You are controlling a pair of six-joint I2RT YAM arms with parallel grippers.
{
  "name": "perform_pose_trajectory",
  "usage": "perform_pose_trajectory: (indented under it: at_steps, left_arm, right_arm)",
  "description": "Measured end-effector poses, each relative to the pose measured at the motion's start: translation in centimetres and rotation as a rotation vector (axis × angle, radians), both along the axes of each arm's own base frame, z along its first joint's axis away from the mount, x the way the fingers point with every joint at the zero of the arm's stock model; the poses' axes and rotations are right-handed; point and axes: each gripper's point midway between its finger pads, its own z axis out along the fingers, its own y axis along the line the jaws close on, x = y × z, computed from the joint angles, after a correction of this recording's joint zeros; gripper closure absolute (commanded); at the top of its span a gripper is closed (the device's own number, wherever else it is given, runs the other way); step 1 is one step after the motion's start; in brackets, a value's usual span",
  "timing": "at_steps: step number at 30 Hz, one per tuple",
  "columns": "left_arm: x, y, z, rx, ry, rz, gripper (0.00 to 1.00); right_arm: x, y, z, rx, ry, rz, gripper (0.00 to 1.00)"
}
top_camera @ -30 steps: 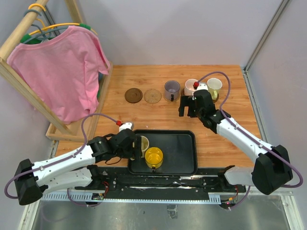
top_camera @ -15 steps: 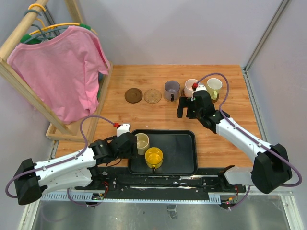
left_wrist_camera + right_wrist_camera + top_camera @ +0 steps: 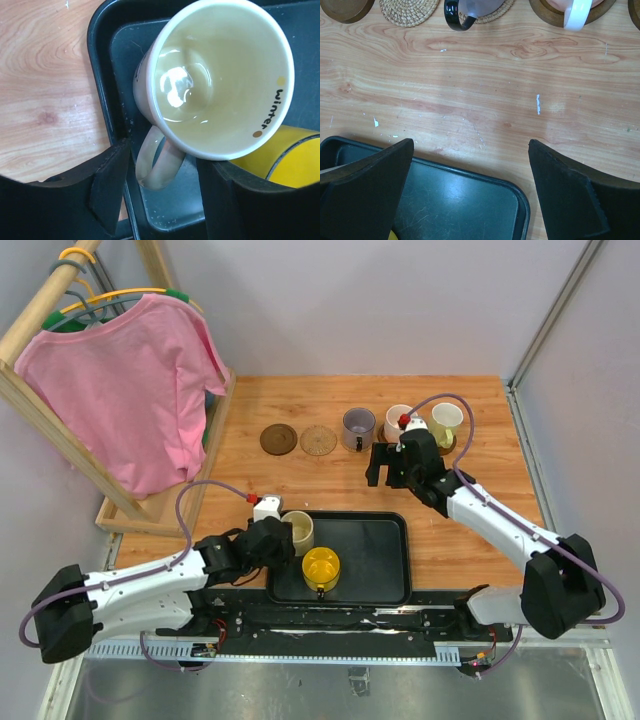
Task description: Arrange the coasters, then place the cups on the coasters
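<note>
In the black tray (image 3: 380, 560) stand a cream-beige cup (image 3: 297, 531) and a yellow cup (image 3: 321, 568). My left gripper (image 3: 162, 165) is open and straddles the cream cup's handle (image 3: 152, 167), with a small gap on each side. Its fingers (image 3: 111, 185) reach over the tray's left rim. Along the back lie a bare dark brown coaster (image 3: 279, 439) and a bare tan coaster (image 3: 318, 440). To their right the grey-purple cup (image 3: 358, 427), pink cup (image 3: 398, 420) and pale yellow-green cup (image 3: 447, 420) sit on coasters. My right gripper (image 3: 471, 145) hangs open over bare wood, holding nothing.
A wooden rack with a pink shirt (image 3: 130, 390) stands at the back left. In the right wrist view the tray's far corner (image 3: 520, 197) lies just below the open fingers. Grey walls bound the table at the back and right.
My left gripper has moved down to the cream cup and its jaws have narrowed around the handle. The right gripper has drifted slightly left, still open.
</note>
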Motion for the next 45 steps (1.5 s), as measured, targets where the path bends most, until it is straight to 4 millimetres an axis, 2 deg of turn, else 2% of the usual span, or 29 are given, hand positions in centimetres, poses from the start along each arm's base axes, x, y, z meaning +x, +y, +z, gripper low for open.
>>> perform_pose_trajectory:
  at_steps: [4, 6, 7, 11, 13, 15, 16, 27, 31, 32, 38, 42, 45]
  left_arm:
    - [0.3, 0.0, -0.8, 0.043, -0.004, -0.015, 0.45]
    - [0.4, 0.0, -1.1, 0.062, -0.003, -0.022, 0.5]
    - [0.5, 0.0, -1.2, 0.07, -0.004, -0.024, 0.53]
    - [0.6, 0.0, -1.7, 0.096, -0.003, -0.036, 0.79]
    - [0.6, -0.2, -1.7, 0.099, -0.007, -0.054, 0.82]
    - [0.8, -0.4, -1.6, 0.1, -0.016, -0.052, 0.95]
    - [0.9, -0.3, -1.7, 0.105, -0.018, -0.055, 0.99]
    - [1.4, -0.6, -1.6, 0.159, -0.036, -0.096, 0.99]
    - [2.2, -1.4, -0.3, 0.169, -0.065, -0.121, 1.0]
    - [3.0, -2.2, 1.2, 0.158, -0.101, -0.125, 0.99]
    - [5.7, -4.5, 5.2, 0.146, -0.193, -0.106, 0.99]
    - [8.0, -5.3, 6.4, 0.172, -0.217, -0.082, 1.0]
    - [10.7, -5.1, 6.1, 0.191, -0.213, -0.039, 0.99]
  right_arm:
    - [-0.1, 0.1, -0.2, 0.003, 0.004, 0.003, 0.01]
    - [-0.1, 0.1, -0.3, 0.003, 0.007, 0.003, 0.01]
    - [-0.2, 0.1, -0.4, 0.004, 0.008, 0.004, 0.01]
    - [-0.2, 0.1, -0.4, 0.006, 0.01, 0.006, 0.01]
    - [-0.2, 0.2, -0.4, 0.008, 0.01, 0.009, 0.01]
    - [-0.2, 0.3, -0.4, 0.011, 0.011, 0.012, 0.01]
    - [-0.3, 0.3, -0.4, 0.013, 0.012, 0.015, 0.01]
    - [-0.3, 0.4, -0.4, 0.014, 0.013, 0.017, 0.01]
    - [-0.4, 0.3, -0.4, 0.013, 0.012, 0.016, 0.01]
    - [-0.5, 0.2, -0.4, 0.012, 0.01, 0.014, 0.02]
    - [-1.0, -0.7, -0.5, -0.003, -0.003, -0.005, 0.01]
    - [-1.2, -1.3, -0.3, -0.015, -0.02, -0.02, 0.01]
    - [-1.5, -2.0, -0.2, -0.036, -0.034, -0.032, 0.02]
